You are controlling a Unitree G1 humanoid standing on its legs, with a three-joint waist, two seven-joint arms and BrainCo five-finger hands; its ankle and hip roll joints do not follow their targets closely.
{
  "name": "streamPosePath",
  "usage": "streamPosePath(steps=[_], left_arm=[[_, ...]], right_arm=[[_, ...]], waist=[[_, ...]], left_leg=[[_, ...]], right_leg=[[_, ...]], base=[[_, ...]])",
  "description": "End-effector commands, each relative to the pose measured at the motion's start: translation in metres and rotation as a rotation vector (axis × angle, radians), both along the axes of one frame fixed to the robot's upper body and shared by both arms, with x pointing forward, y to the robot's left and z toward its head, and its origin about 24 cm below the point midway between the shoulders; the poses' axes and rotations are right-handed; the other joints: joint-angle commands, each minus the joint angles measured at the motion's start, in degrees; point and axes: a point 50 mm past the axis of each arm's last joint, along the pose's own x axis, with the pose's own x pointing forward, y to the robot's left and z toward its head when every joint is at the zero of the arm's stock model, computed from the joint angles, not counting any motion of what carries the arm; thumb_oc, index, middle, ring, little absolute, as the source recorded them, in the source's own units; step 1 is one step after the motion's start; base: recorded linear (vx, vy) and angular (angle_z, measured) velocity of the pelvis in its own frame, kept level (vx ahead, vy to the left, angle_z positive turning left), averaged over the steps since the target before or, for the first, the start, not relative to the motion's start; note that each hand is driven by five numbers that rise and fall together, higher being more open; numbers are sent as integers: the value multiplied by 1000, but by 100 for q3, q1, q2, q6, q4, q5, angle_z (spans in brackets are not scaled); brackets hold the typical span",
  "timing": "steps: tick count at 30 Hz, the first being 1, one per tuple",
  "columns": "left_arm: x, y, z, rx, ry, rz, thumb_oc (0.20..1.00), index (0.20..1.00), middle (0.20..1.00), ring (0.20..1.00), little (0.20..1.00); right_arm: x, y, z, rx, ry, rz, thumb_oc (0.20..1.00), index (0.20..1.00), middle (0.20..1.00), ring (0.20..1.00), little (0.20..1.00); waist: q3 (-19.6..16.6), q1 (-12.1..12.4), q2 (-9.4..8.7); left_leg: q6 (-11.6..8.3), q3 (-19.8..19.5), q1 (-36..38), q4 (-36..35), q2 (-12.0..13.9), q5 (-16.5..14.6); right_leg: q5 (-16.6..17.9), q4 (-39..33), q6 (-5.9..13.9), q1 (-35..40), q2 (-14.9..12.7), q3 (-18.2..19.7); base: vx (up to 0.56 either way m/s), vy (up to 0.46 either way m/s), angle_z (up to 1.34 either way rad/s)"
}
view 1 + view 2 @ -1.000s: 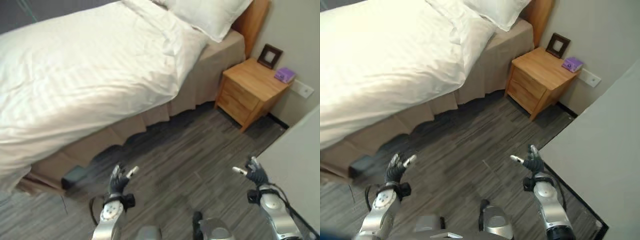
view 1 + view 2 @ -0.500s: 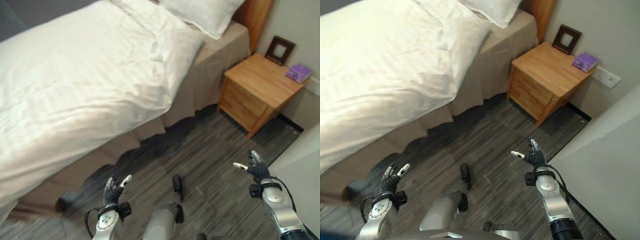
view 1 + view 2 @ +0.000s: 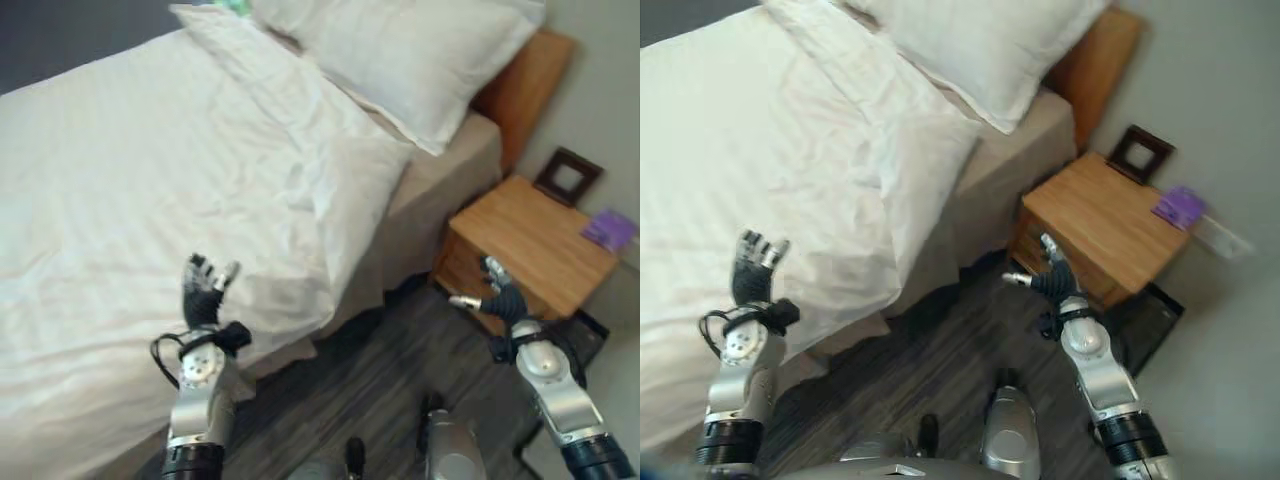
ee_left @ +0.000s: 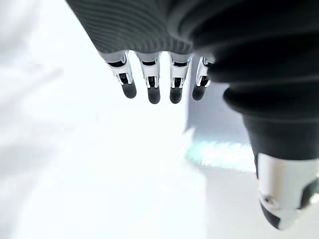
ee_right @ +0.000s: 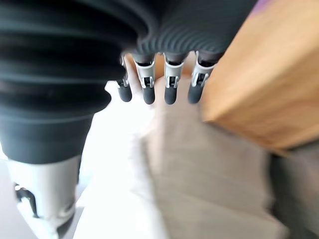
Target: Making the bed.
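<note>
A white duvet [image 3: 150, 170] covers the bed, its near edge hanging over the beige bed skirt [image 3: 440, 190]. A large white pillow [image 3: 410, 55] lies at the head by the wooden headboard [image 3: 525, 75]. My left hand [image 3: 203, 297] is raised over the duvet's near edge, fingers straight and holding nothing; the left wrist view shows its fingers [image 4: 152, 84] above white cloth. My right hand [image 3: 498, 297] is open in the air between the bed's corner and the nightstand, and its fingers [image 5: 169, 84] point toward the bed skirt.
A wooden nightstand [image 3: 530, 245] stands right of the bed with a dark picture frame [image 3: 567, 176] and a purple box [image 3: 610, 230] on it. Dark wood-pattern floor [image 3: 330, 420] runs along the bed's side. A grey wall [image 3: 1230, 120] is at the right.
The camera has moved closer to the bed and its head end. Both hands have risen a little; the left one now hangs over the duvet, the right one beside the nightstand.
</note>
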Motion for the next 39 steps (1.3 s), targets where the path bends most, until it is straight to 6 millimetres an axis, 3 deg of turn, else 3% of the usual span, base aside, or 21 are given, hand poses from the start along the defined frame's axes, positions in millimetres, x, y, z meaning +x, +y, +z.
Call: streamPosePath(steps=[1,2,4,5,10,11,12,13,14,15,16,19,20,21,22,24,27,28,30,34,39], left_arm=[[-10,9,27,33,-148,-27,1000,1000,1000,1000,1000],[-10,9,27,33,-148,-27,1000,1000,1000,1000,1000],[-10,10,28,43,-154,-41,1000,1000,1000,1000,1000],[-9,10,27,46,-147,-53,1000,1000,1000,1000,1000],[-13,12,10,13,-79,-38,1000,1000,1000,1000,1000],[-14,11,7,-13,-75,-47,1000,1000,1000,1000,1000],[-1,5,16,-33,-114,-85,1000,1000,1000,1000,1000],[0,5,17,-32,-117,-86,1000,1000,1000,1000,1000],[4,4,21,-32,-132,-91,1000,1000,1000,1000,1000],[7,4,24,-26,-143,-93,1000,1000,1000,1000,1000],[9,8,27,7,-137,-85,1000,1000,1000,1000,1000],[6,11,26,28,-118,-70,1000,1000,1000,1000,1000],[3,10,19,46,-79,-76,1000,1000,1000,1000,1000],[5,10,22,54,-81,-79,1000,1000,1000,1000,1000],[11,7,28,109,-82,-112,1000,1000,1000,1000,1000],[18,8,37,160,-98,-119,1000,1000,1000,1000,1000],[24,4,41,146,-121,-134,1000,1000,1000,1000,1000],[24,6,41,149,-116,-134,1000,1000,1000,1000,1000],[24,10,40,187,-92,-131,1000,1000,1000,1000,1000],[25,12,39,186,-88,-124,1000,1000,1000,1000,1000],[27,8,32,149,-76,-129,1000,1000,1000,1000,1000]], right_arm=[[13,21,28,55,-135,108,1000,1000,1000,1000,1000],[13,22,28,56,-135,108,1000,1000,1000,1000,1000],[15,30,33,37,-151,168,1000,1000,1000,1000,1000],[16,31,33,29,-147,176,1000,1000,1000,1000,1000],[28,41,50,-85,-187,245,1000,1000,1000,1000,1000],[35,37,58,-130,-198,235,1000,1000,1000,1000,1000],[46,13,77,-239,-228,148,1000,1000,1000,1000,1000],[46,13,78,-238,-231,146,1000,1000,1000,1000,1000],[47,4,78,-232,-235,95,1000,1000,1000,1000,1000],[50,-1,81,-263,-241,54,1000,1000,1000,1000,1000],[52,-7,88,-308,-272,3,1000,1000,1000,1000,1000],[50,-15,84,-335,-267,-47,1000,1000,1000,1000,1000],[46,-23,70,-350,-221,-93,1000,1000,1000,1000,1000],[46,-27,65,-371,-198,-113,1000,1000,1000,1000,1000],[49,-33,60,-390,-176,-149,1000,1000,1000,1000,1000],[58,-34,62,-426,-165,-165,1000,1000,1000,1000,1000],[67,-39,71,-432,-172,-201,1000,1000,1000,1000,1000],[68,-40,72,-428,-172,-204,1000,1000,1000,1000,1000],[72,-44,75,-462,-167,-221,1000,1000,1000,1000,1000],[79,-41,81,-493,-166,-204,1000,1000,1000,1000,1000],[90,-40,109,-556,-216,-198,1000,1000,1000,1000,1000]], waist=[[-222,52,-183],[-220,40,-182],[-254,36,-222],[-275,5,-228],[-453,0,-232],[-449,24,-206],[-170,18,-304],[-152,20,-305],[-82,-43,-330],[-102,-27,-364],[-183,35,-306],[-268,37,-242],[-343,-10,-296],[-341,-24,-320],[-162,-138,-361],[-39,-134,-320],[-26,-159,-385],[-36,-216,-417],[-74,-225,-475],[-157,-125,-535],[-294,-136,-373]], left_leg=[[-502,121,-419,-228,347,-30],[-501,109,-414,-228,348,-35],[-527,-277,-304,-228,382,-128],[-554,-426,-215,-228,427,-183],[-739,-806,3,-170,627,-227],[-888,-703,-282,551,625,-124],[-1052,536,-1163,1558,822,433],[-1048,530,-1194,1615,818,409],[-946,1255,-1325,1670,963,378],[-856,1538,-1363,1508,894,271],[-683,1850,-1545,1099,493,278],[-575,1949,-1378,301,545,478],[-432,1674,-1021,-67,374,473],[-400,1688,-933,-192,396,447],[-386,1777,-771,-228,528,365],[-377,1728,-723,-228,587,290],[-544,1577,-620,-228,623,152],[-595,1484,-556,-228,645,72],[-697,1292,-433,-228,669,-20],[-758,1250,-376,-228,649,-68],[-854,1076,-539,-228,801,-37]], right_leg=[[555,-821,289,608,-101,953],[557,-837,292,627,-103,939],[656,-897,338,457,-56,1560],[649,-873,359,445,-40,1618],[751,-858,273,676,-39,1282],[677,-901,177,897,-60,1014],[389,-954,-16,1409,-234,254],[384,-954,-13,1410,-239,247],[298,-954,-27,1533,-243,2],[273,-954,-43,1506,-210,-69],[170,-954,-74,1593,-46,-148],[60,-954,-38,1686,37,-268],[74,-461,52,1673,-81,-472],[133,135,146,1433,-93,-508],[620,1112,556,865,-178,-522],[675,1704,637,358,-261,-361],[466,386,372,238,-392,-357],[535,-293,327,273,-306,-223],[749,-852,352,368,-172,83],[850,-911,338,477,-239,-30],[679,-954,229,614,-137,-196]], base=[[406,-206,147],[379,-222,144],[316,-238,131],[363,-305,81],[279,-325,85],[132,-514,96],[85,-393,139],[-26,-379,179],[-1,-178,172],[119,-266,137],[125,-138,84],[245,32,27],[218,69,21],[216,44,27],[53,5,53],[81,-23,63],[272,-127,1],[284,-125,3],[320,-164,30],[161,-123,62],[133,-123,16]])
